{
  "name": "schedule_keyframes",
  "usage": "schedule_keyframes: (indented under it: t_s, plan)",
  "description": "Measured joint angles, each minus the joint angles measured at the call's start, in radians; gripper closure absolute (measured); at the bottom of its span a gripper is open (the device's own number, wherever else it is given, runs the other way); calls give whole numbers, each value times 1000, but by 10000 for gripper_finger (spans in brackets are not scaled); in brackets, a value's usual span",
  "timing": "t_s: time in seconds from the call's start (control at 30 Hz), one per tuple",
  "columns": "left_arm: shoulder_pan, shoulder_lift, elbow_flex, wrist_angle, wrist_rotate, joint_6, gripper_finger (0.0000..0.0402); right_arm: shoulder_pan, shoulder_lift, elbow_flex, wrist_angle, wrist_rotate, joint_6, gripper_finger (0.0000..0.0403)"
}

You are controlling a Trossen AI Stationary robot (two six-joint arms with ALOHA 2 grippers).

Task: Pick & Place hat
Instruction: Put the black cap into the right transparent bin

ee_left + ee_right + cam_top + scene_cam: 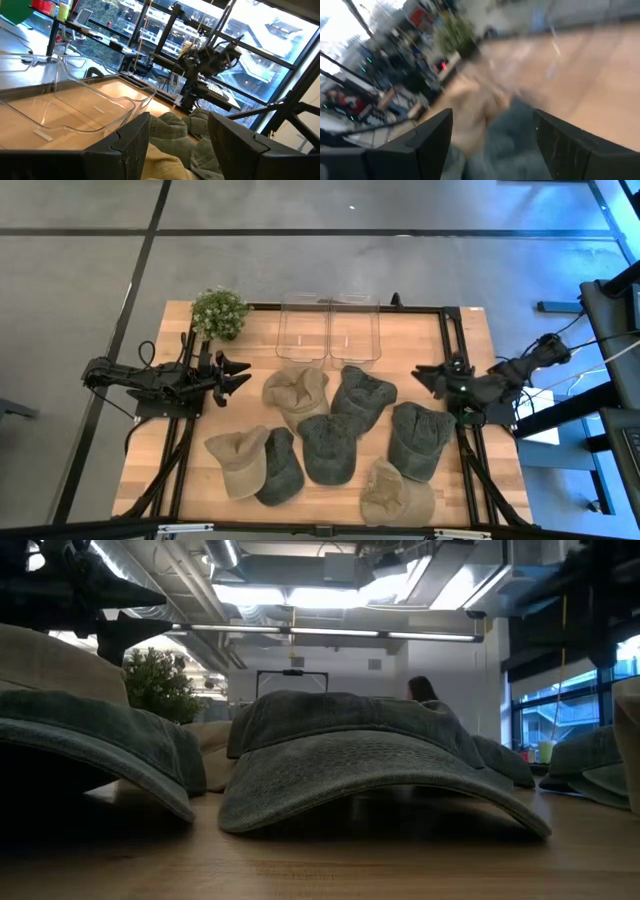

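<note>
- Nearest the table's front edge, hats lie in a loose heap on the table (470, 370), all in front of the bin (328, 330): a tan hat (396, 496) at the very front, a tan-and-green pair (255, 463) off to one side, and a green hat (328, 446) mid-heap.
- Closer to the bin sit another tan hat (296, 393) and two more green ones; several overlap at the brims.
- Left gripper (236, 375) hovers beside that tan hat, level with the bin's front; fingers (134, 145) spread, nothing between them.
- Right gripper (428, 378) is on the move across the heap on the bin's other side, fingers (431, 138) also spread and empty (its view is smeared by motion).
- Bin holds no hat; a plant (219, 312) stands just beside it.
- Risk, as I judge it: overlapped brims could let one pinch drag a neighbour along, and soft crowns may slip from a shallow grip. A careless reach toward the bin could also nudge the plant.
</note>
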Motion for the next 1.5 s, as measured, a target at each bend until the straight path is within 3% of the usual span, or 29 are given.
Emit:
schedule_keyframes:
  t_s: [0.17,0.37,0.47,0.67,0.83,1.0,1.23,1.5]
  plan:
    - [0,0,0,0,0,0,205,-58,92,0,-74,-202,109,131]
    - [0,0,0,0,1,-34,205,-105,149,0,-75,-581,249,131]
    - [0,0,0,-5,1,-34,205,-120,193,0,-69,-687,255,131]
    - [0,0,0,-20,1,-35,205,-144,275,112,-121,-705,115,131]
    - [0,1,0,-31,2,-35,205,-174,394,307,-431,-708,70,133]
    - [0,2,0,-31,2,-35,205,-186,541,429,-616,-811,-33,146]
    - [0,2,0,-31,1,-35,205,-186,750,417,-628,-980,-210,164]
    - [0,2,0,-31,0,-35,205,-186,900,405,-630,-984,-291,167]
